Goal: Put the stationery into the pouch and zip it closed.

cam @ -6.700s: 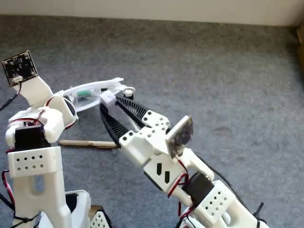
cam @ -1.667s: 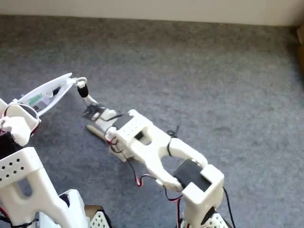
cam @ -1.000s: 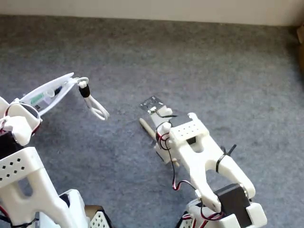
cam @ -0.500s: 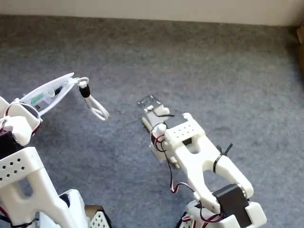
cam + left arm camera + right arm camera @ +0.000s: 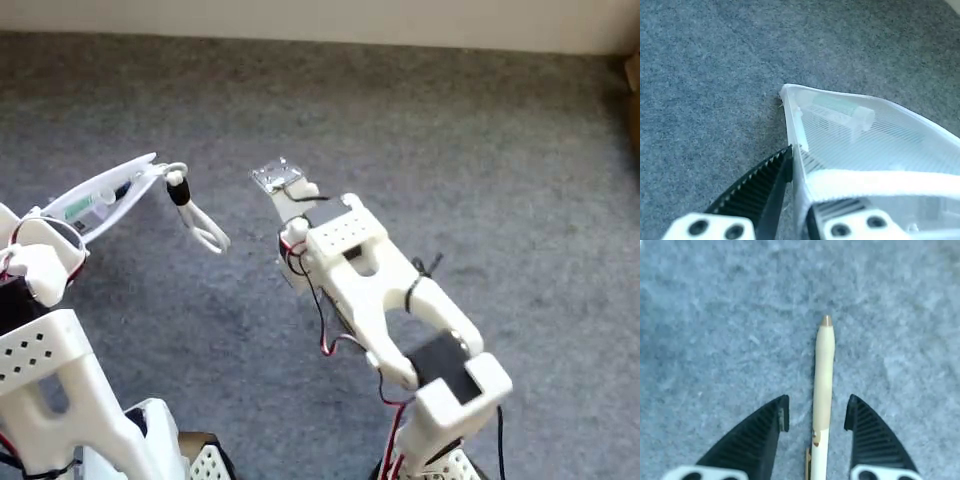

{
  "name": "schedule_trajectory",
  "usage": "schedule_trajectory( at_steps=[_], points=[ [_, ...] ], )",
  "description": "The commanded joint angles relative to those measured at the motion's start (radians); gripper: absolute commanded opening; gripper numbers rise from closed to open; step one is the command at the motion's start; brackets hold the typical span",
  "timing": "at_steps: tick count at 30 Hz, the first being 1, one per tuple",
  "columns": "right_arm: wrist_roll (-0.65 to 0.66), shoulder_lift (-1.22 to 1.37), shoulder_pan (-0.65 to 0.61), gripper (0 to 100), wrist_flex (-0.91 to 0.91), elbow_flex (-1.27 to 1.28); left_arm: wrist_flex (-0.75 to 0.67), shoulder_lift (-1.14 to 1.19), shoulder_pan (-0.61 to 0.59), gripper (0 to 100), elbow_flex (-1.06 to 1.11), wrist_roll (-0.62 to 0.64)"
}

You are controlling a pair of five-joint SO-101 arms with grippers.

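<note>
High view: the left arm (image 5: 45,330) stands at the desk's (image 5: 480,150) left side with the translucent pouch (image 5: 100,196), whose strap loop (image 5: 205,230) hangs free. The right arm (image 5: 370,280) is mid-desk, apart from the pouch.

Left wrist view: the left gripper's (image 5: 792,167) fingers are clamped on the pouch's edge. A tube with a green label (image 5: 840,111) lies inside.

Right wrist view: the right gripper's (image 5: 817,407) fingers are apart. A cream pen (image 5: 823,370) lies lengthwise between them with a gap on either side, its bronze tip pointing away.
</note>
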Motion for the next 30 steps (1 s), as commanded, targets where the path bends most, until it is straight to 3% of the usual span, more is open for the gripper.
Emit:
schedule_trajectory(
  at_steps=[1,16,18,30],
  points=[
    [-0.011,0.068,-0.005,17.4,0.004,-0.137,-0.02,-0.036,0.022,1,-0.03,0.008],
    [-0.011,0.226,-0.005,5.0,0.002,-0.168,-0.02,-0.036,0.027,1,-0.031,0.008],
    [-0.012,0.223,-0.007,0.2,0.001,-0.168,-0.02,-0.036,0.058,1,-0.035,0.008],
    [-0.015,0.048,0.05,0.5,-0.039,0.025,0.04,-0.036,0.311,1,-0.134,0.011]
  ],
)
